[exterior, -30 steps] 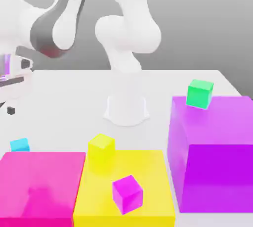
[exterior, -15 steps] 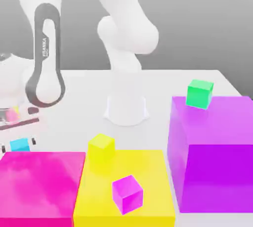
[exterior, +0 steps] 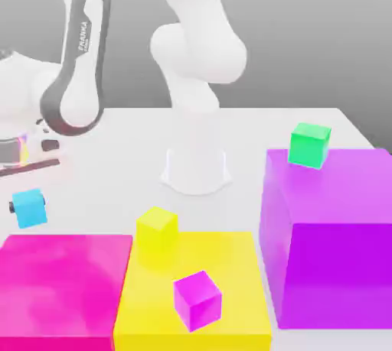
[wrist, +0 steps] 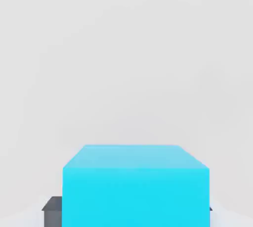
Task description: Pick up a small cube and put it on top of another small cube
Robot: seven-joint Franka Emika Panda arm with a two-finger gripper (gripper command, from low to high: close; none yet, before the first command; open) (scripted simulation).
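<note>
Claw (exterior: 29,208): it is sitting at the exterior view's left edge, closed on the small cyan cube, with a dark fingertip (exterior: 13,207) showing against the cube's side toward the exterior view's left and another dark bit at its other side.
Small cyan cube (exterior: 30,207): it is hanging in the claw, seemingly lifted clear of the table, a little tilted, above and behind the far left corner of the pink block; in the hand view the small cyan cube (wrist: 136,186) is sitting right in front of the camera with a dark finger (wrist: 53,210) peeking out beside it.
Arm (exterior: 76,74): it is bending down from the white base toward the exterior view's left, its grey-banded link standing nearly upright above the claw.
Pink block (exterior: 65,284): it is lying low at the front left of the exterior view, touching the big yellow block.
Big yellow block (exterior: 222,265): it is lying in the front middle, carrying a small magenta cube (exterior: 197,300) on top.
Small yellow cube (exterior: 157,233): it is sitting at the big yellow block's far left corner; whether on it or just behind it is hard to tell.
Purple block (exterior: 329,235): it is standing tall at the exterior view's right, with a small green cube (exterior: 309,144) resting on its far top edge.
Table (exterior: 253,131): white, it is carrying the blocks and the arm's base (exterior: 196,167).
</note>
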